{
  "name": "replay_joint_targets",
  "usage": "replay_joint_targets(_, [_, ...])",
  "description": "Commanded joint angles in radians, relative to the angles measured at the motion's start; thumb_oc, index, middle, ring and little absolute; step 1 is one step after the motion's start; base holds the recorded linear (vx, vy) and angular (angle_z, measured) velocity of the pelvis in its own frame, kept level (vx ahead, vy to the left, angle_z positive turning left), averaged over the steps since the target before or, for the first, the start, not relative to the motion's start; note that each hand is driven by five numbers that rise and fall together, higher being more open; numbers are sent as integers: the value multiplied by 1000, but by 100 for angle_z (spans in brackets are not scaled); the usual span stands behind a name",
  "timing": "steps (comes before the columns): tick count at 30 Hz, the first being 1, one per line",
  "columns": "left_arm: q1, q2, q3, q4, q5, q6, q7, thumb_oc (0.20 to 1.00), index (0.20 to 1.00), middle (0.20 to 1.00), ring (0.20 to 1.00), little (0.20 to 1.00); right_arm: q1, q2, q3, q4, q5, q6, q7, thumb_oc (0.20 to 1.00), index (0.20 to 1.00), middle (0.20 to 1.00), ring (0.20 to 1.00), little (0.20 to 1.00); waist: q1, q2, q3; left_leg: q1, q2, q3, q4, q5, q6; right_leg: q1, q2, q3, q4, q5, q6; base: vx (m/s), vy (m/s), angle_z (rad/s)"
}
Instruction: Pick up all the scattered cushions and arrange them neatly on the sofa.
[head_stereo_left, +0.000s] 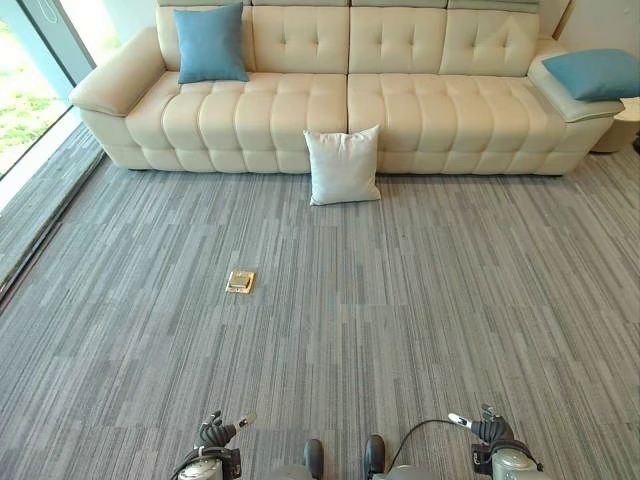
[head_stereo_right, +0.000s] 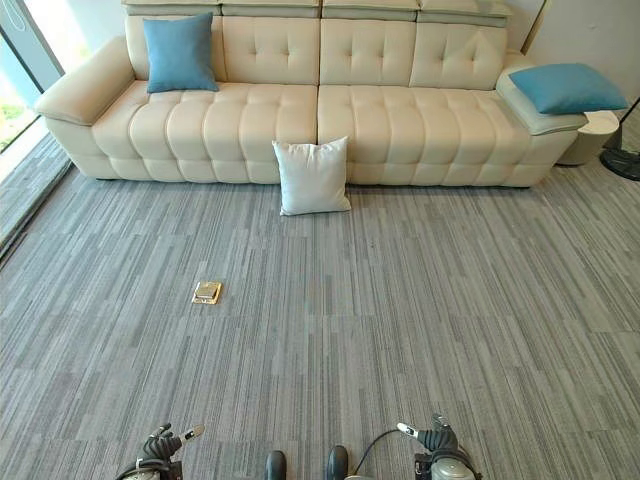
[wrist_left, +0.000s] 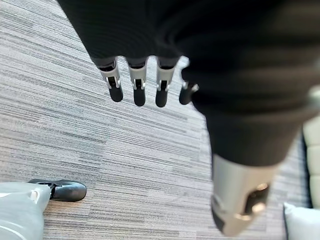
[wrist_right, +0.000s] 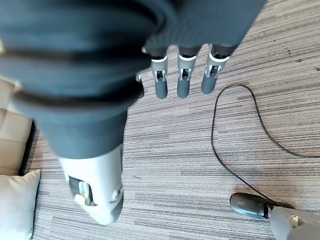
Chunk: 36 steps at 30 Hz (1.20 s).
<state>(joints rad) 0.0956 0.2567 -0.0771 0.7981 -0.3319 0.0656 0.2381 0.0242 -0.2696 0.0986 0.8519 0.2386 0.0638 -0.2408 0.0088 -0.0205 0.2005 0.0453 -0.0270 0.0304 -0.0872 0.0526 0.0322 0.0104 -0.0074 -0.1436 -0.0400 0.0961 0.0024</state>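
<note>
From my remote seat: cream tufted sofa (head_stereo_left: 350, 90) bearing one blue cushion (head_stereo_left: 210, 43) at its left end and another (head_stereo_left: 598, 73) on its right armrest, white cushion (head_stereo_left: 343, 166) leaning against its front on the grey carpet (head_stereo_left: 420, 300), brass floor socket (head_stereo_left: 240, 282), and my left hand (wrist_left: 137, 82) and right hand (wrist_right: 182, 75), fingers straight, empty.

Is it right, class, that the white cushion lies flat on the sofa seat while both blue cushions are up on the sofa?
Not quite. The white cushion stands on the carpet, leaning against the sofa front, as the left eye view shows. The blue cushions are indeed up on the sofa.
</note>
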Motion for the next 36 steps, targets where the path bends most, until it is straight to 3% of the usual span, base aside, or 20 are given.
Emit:
replay_joint_targets(1, [-52, 37, -19, -2, 37, -18, 15, 1000, 1000, 1000, 1000, 1000, -35, -19, -40, -47, 27, -42, -22, 1000, 1000, 1000, 1000, 1000, -2, 7, 68, 25, -46, -24, 0, -102, 39, -166, -85, 25, 453, -163, 97, -25, 240, -15])
replay_joint_targets(3, [-52, 36, -19, -10, 33, -18, 17, 1000, 1000, 1000, 1000, 1000, -31, -20, -40, -46, 26, -44, -27, 1000, 1000, 1000, 1000, 1000, -6, 6, 94, 41, -58, -14, 0, -111, 52, -235, -101, 45, 594, -130, 95, 35, 191, -13])
replay_joint_targets(5, [-61, 29, -20, -2, 27, -20, 16, 1000, 1000, 1000, 1000, 1000, -35, -17, -42, -20, 27, -40, -33, 1000, 1000, 1000, 1000, 1000, 0, 9, 107, 58, -61, -12, 0, -120, 49, -290, -92, 45, 608, -145, 88, 116, 88, -11])
replay_joint_targets(7, [-75, 27, -21, -2, 17, -26, 16, 1000, 1000, 1000, 1000, 1000, -41, -20, -50, 1, 34, -40, -33, 1000, 1000, 1000, 1000, 1000, 1, 10, 115, 80, -60, -1, 0, -132, 39, -311, -74, 21, 485, -144, 91, 182, 9, -12])
replay_joint_targets(8, [-82, 26, -23, -5, 17, -28, 16, 1000, 1000, 1000, 1000, 1000, -47, -23, -54, 12, 37, -40, -39, 1000, 1000, 1000, 1000, 1000, -2, 16, 120, 100, -55, -2, 0, -145, 32, -292, -64, -1, 356, -109, 102, 212, -31, 4])
replay_joint_targets(13, [-108, 36, -10, 11, 26, -28, 17, 1000, 1000, 1000, 1000, 1000, -40, -21, -67, 4, 36, -32, -49, 1000, 1000, 1000, 1000, 1000, -23, -2, 105, 158, -58, -3, 0, -186, 0, -284, -22, 6, -30, 22, 160, 294, -96, 6])
replay_joint_targets(15, [-111, 39, 0, 6, 31, -32, 18, 1000, 1000, 1000, 1000, 1000, -35, -22, -68, 4, 21, -28, -48, 1000, 1000, 1000, 1000, 1000, -24, -9, 88, 194, -57, -6, 0, -208, -10, -294, -16, -27, -47, 17, 170, 431, -149, -1])
replay_joint_targets(17, [-107, 33, 0, 16, 32, -33, 15, 1000, 1000, 1000, 1000, 1000, -18, -28, -69, 17, 21, -32, -43, 1000, 1000, 1000, 1000, 1000, -35, -5, 56, 223, -47, -18, 0, -228, -18, -254, -7, -12, -47, 29, 147, 517, -160, 2])
replay_joint_targets(19, [-108, 24, -5, 21, 25, -34, 19, 1000, 1000, 1000, 1000, 1000, -11, -36, -73, 25, 31, -35, -41, 1000, 1000, 1000, 1000, 1000, -50, 14, 25, 248, -16, -35, 0, -199, -31, -224, 12, -16, -42, 38, 125, 558, -198, 46])
replay_joint_targets(22, [-93, 16, -9, 12, 2, -34, 10, 1000, 1000, 1000, 1000, 1000, 9, -56, -82, 35, 39, -35, -30, 1000, 1000, 1000, 1000, 1000, -66, 46, 0, 244, 20, -50, 95, -107, -71, -207, 30, -32, 29, -24, 88, 540, -218, 47])
replay_joint_targets(24, [-92, 15, -19, 22, 5, -29, 4, 1000, 1000, 1000, 1000, 1000, 10, -64, -84, 49, 50, -37, -25, 1000, 1000, 1000, 1000, 1000, -70, 51, -4, 209, 33, -37, 208, -31, -106, -172, 35, -42, 45, -70, 63, 453, -216, 24])
replay_joint_targets(25, [-92, 15, -24, 20, 1, -30, 3, 1000, 1000, 1000, 1000, 1000, 10, -66, -83, 53, 59, -43, -25, 1000, 1000, 1000, 1000, 1000, -75, 51, 0, 174, 40, -25, 310, 14, -130, -148, 40, -45, 52, -92, 47, 385, -215, 26])
replay_joint_targets(27, [-94, 17, -34, 24, 6, -28, -7, 1000, 1000, 1000, 1000, 1000, 3, -74, -83, 53, 68, -46, -21, 1000, 1000, 1000, 1000, 1000, -62, 36, 33, 65, 32, -13, 530, 67, -142, -74, 44, -36, 48, -132, 13, 375, -246, 8])
replay_joint_targets(28, [-94, 17, -34, 24, 6, -28, -7, 1000, 1000, 1000, 1000, 1000, 3, -74, -83, 54, 68, -46, -21, 1000, 1000, 1000, 1000, 1000, -63, 38, 33, 62, 33, -13, 535, 64, -142, -74, 45, -37, 48, -132, 13, 366, -257, -18])
replay_joint_targets(29, [-96, 18, -38, 23, 6, -26, -4, 1000, 1000, 1000, 1000, 1000, -2, -75, -82, 60, 68, -42, -25, 1000, 1000, 1000, 1000, 1000, -51, 22, 49, -5, 43, 16, 612, 49, -118, -38, 38, -27, 45, -151, -2, 194, -131, -19])
replay_joint_targets(32, [-94, 17, -41, 23, 8, -25, -6, 1000, 1000, 1000, 1000, 1000, 1, -73, -81, 73, 70, -36, -26, 1000, 1000, 1000, 1000, 1000, -44, 4, 60, -70, 51, 43, 586, -6, -88, -3, 26, -24, 31, -158, -4, 223, -135, -2])
replay_joint_targets(34, [-85, 21, -42, 19, 13, -20, -8, 1000, 1000, 1000, 1000, 1000, 4, -70, -76, 78, 68, -35, -24, 1000, 1000, 1000, 1000, 1000, -34, -18, 63, -134, 32, 50, 510, -77, -60, 28, 13, -21, 16, -164, 1, 242, -81, 6])
replay_joint_targets(36, [-72, 20, -44, 14, 14, -15, -7, 1000, 1000, 1000, 1000, 1000, 3, -72, -65, 77, 50, -27, -26, 1000, 1000, 1000, 1000, 1000, -30, -24, 64, -164, 16, 31, 344, -91, -53, 52, 3, -19, 11, -186, 5, 231, -4, 7])
